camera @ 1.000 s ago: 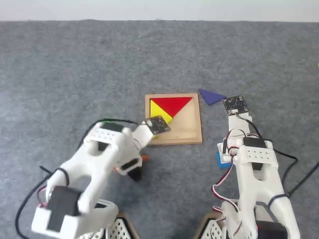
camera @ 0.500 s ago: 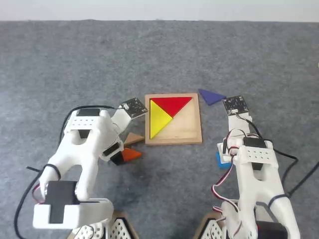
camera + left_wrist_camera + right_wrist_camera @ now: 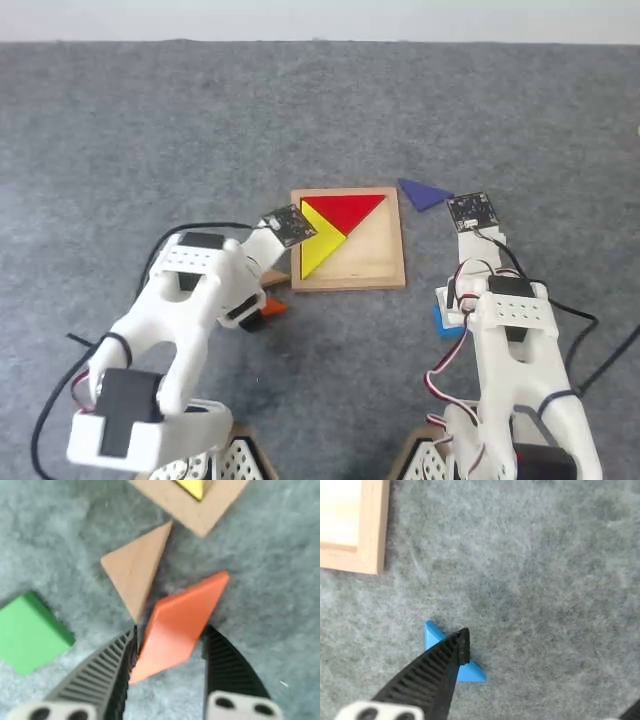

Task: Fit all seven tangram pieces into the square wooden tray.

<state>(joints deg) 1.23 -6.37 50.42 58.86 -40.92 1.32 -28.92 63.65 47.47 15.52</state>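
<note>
Grey felt covered the worktop [image 3: 150, 130] in the high view, with the square wooden tray [image 3: 350, 283] lying near its middle. A red triangle [image 3: 345, 211] sat in the tray's far part and a yellow triangle [image 3: 318, 246] lay against its left side, the two touching along one edge, while the rest of the tray floor was bare wood. A dark blue triangle [image 3: 424, 193] lay on the felt just beyond the tray's far right corner. The left arm [image 3: 195, 295] stood beside the tray's left edge, and an orange parallelogram [image 3: 272, 309] poked out from under it. The right arm [image 3: 510, 330] stood to the right of the tray, apart from it, with a light blue triangle [image 3: 441, 318] showing at its side. From the left wrist, the left end effector [image 3: 170, 630] was partly open around the orange parallelogram, one ribbed finger [image 3: 117, 662] beside each long side. A tan triangle [image 3: 136, 567] lay just beyond, its point touching the parallelogram, between it and the tray corner. A green square [image 3: 30, 632] rested on the felt off to one side, apart from the others. From the right wrist, the right end effector [image 3: 547, 672] was released, its jaws spread wide. One fingertip [image 3: 463, 642] was over the light blue triangle, which lay flat on the felt, well apart from the tray corner.
</note>
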